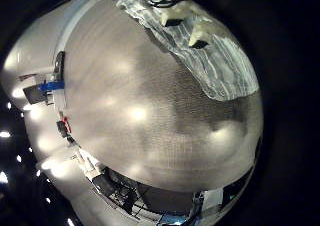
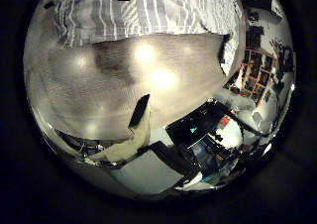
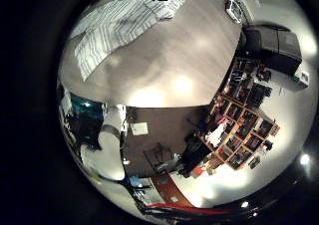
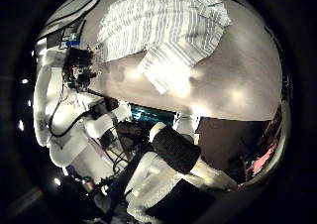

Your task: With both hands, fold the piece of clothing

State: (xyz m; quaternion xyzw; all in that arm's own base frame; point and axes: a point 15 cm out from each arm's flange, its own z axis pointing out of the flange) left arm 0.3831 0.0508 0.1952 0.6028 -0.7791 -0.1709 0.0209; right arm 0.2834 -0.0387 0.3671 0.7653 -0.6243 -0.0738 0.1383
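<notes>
A striped piece of clothing lies spread flat on the table. In the left thumb side palm view the clothing [image 2: 149, 11] lies beside a bare stretch of table [image 2: 149, 80], and a bent finger [image 2: 135, 123] of my left hand holds nothing. The right thumb side palm view shows the clothing [image 4: 163, 26] with a sleeve, well away from my right hand's relaxed fingers [image 4: 79, 100]. The right little finger side palm view shows the clothing [image 3: 120, 26] at a distance.
The table edge [image 1: 70, 126] has small fittings [image 1: 48, 86] along it. Shelves full of things [image 3: 244, 106] stand beyond the table and also show in the left thumb side palm view [image 2: 253, 75]. A desk with a screen [image 2: 213, 145] stands past the table's edge.
</notes>
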